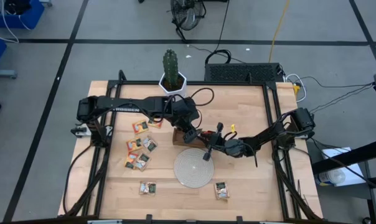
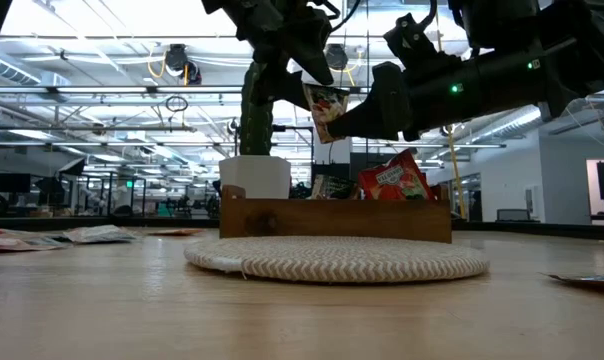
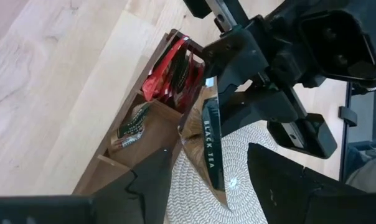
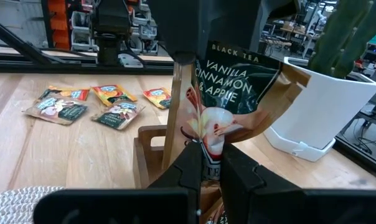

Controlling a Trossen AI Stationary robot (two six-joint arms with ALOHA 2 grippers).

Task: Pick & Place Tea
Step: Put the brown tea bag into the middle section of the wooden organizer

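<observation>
One tea sachet (image 4: 231, 93), printed "Black Tea Vanilla Cinnamon & Apple", hangs in the air above the brown wooden tray (image 1: 177, 138). It shows edge-on in the left wrist view (image 3: 211, 140). My right gripper (image 4: 211, 152) is shut on it. My left gripper (image 3: 210, 183) is open just above the tray, one finger on each side of the sachet with gaps showing. Red sachets (image 3: 175, 71) and a green one (image 3: 132, 124) stand in the tray's compartments. More sachets (image 1: 141, 144) lie flat on the table left of the tray. My right gripper pinches the sachet between its two fingers at the middle of one edge (image 4: 211, 134). It comes nearly level from the table's right side. The sachet is lifted clear above the tray (image 2: 332, 215) and stands about upright and creased, its free end between my left gripper's fingers.
A round pale woven disc (image 1: 194, 167) lies just near of the tray. A cactus in a white pot (image 1: 172, 78) stands at the far edge. Single sachets lie near the front edge (image 1: 148, 187) and right of the disc (image 1: 221, 190).
</observation>
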